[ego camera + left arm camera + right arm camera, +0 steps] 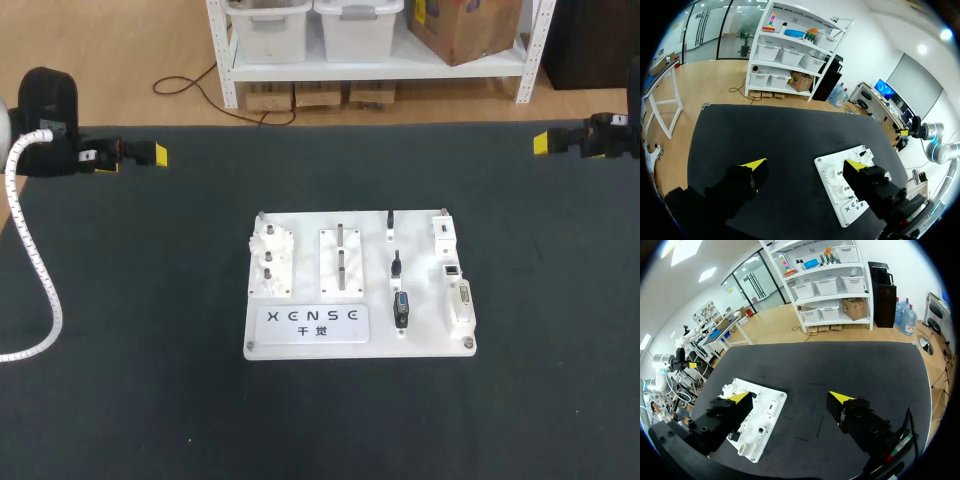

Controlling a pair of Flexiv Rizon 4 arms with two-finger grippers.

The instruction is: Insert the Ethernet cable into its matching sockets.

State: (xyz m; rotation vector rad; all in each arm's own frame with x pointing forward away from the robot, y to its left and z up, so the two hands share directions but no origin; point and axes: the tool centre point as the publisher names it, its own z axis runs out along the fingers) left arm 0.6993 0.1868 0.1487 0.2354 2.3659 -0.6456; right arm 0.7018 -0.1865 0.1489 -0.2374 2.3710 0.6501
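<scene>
A white practice board (300, 340) lies flat in the middle of the dark table mat. On its right half two small black plugs stand in a row front to back, with a dark plug block (401, 307) in front of them. White socket blocks (442, 232) and a small dark socket (452, 270) line the board's right edge. My left gripper (150, 154) hovers at the far left back of the table, open and holding nothing (806, 165). My right gripper (546, 142) sits at the far right back, also open with nothing in it (790, 396). Both are well away from the board (840, 172) (771, 401).
The board also carries a white peg fixture (271, 262) at its left and a slotted plate (341, 262) in the middle. A white spiral hose (35, 270) trails from my left arm over the mat's left side.
</scene>
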